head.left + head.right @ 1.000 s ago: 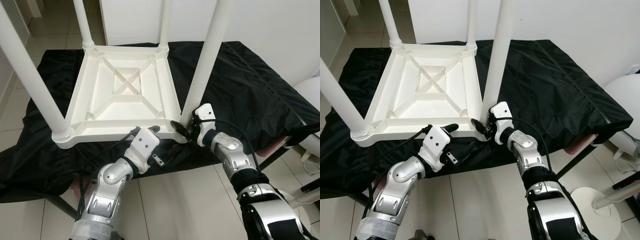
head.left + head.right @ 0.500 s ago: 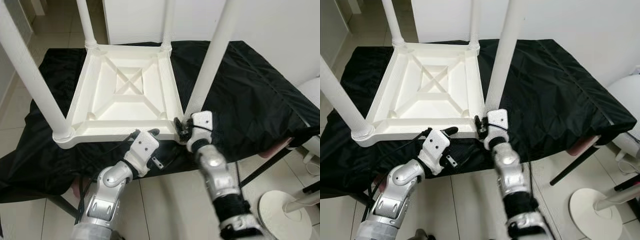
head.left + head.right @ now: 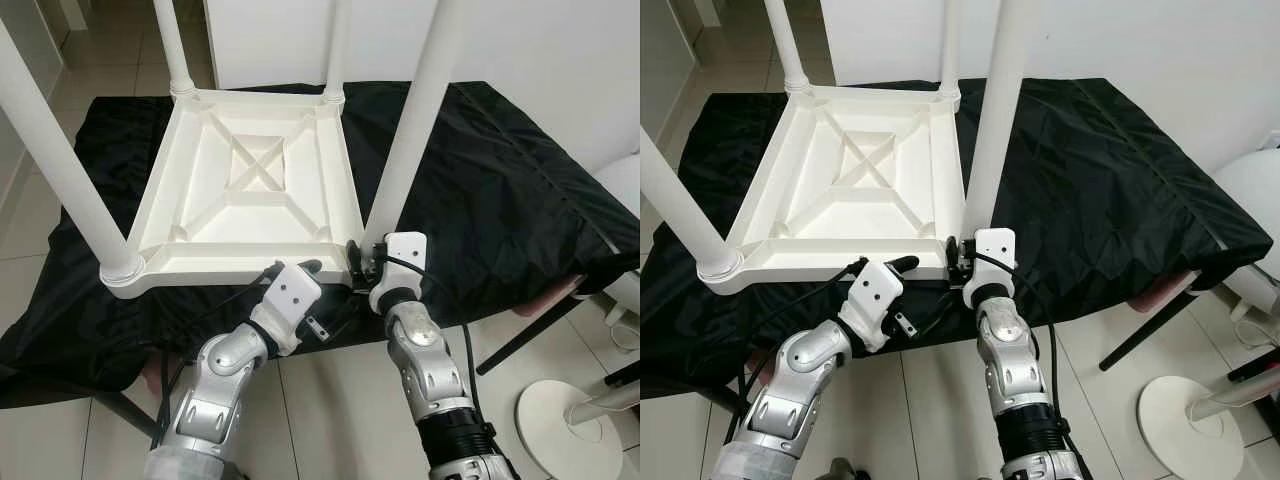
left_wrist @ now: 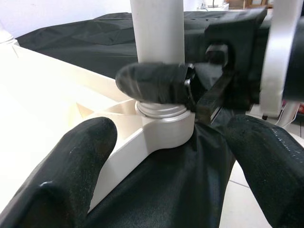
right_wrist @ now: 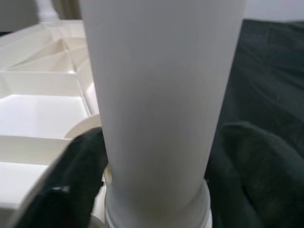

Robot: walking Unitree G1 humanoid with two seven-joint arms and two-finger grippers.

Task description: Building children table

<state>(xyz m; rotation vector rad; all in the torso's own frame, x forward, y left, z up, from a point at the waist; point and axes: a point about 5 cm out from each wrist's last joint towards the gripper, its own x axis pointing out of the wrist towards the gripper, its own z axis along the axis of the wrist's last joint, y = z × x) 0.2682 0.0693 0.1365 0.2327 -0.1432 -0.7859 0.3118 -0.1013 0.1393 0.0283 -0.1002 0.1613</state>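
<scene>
A white children's table (image 3: 230,262) lies upside down on a black cloth (image 3: 490,170), its legs pointing up. My right gripper (image 3: 362,262) is at the base of the near right leg (image 3: 415,120), where the leg meets its corner socket (image 4: 164,128). In the right wrist view the leg (image 5: 159,95) stands between both fingers, which close against it. My left gripper (image 3: 303,270) is open at the tabletop's front rim, just left of that corner. Its fingers (image 4: 71,175) straddle the socket without touching it.
The cloth-covered work table ends just in front of the white tabletop, with tiled floor (image 3: 330,400) below. A white rounded object (image 3: 625,190) and a round stand base (image 3: 565,420) are at the right. A white wall (image 3: 560,60) rises behind.
My right arm has swung in from the right and now reaches up from straight below the leg. Its gripper has stayed at the leg's base. The left gripper has hardly moved.
</scene>
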